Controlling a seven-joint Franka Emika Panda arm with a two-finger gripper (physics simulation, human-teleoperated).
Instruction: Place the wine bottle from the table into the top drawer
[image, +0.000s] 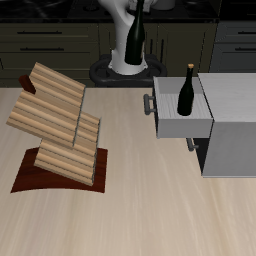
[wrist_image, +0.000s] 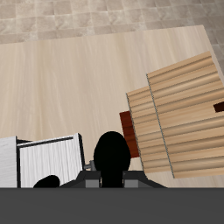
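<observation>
The wine bottle (image: 135, 38) hangs upright in the air at the table's back, in front of the robot's white arm. In the wrist view it is a black shape (wrist_image: 111, 159) directly under my gripper (wrist_image: 111, 172), which is shut on its neck. In the exterior view the gripper itself is cut off by the frame's edge. The top drawer (image: 168, 118) of the grey cabinet (image: 232, 140) is pulled out, its bar handle (image: 150, 103) facing the table's middle. The drawer (wrist_image: 48, 159) also shows below the gripper, off to one side of the bottle. The pale table (image: 140, 205) lies far beneath.
A second look-alike bottle (image: 187, 90) stands upright inside the open drawer. A slatted wooden rack (image: 58, 122) on a dark red-brown base (image: 30, 180) leans nearby, also seen as rack (wrist_image: 179, 114). The lower drawer's handle (image: 192, 145) juts out.
</observation>
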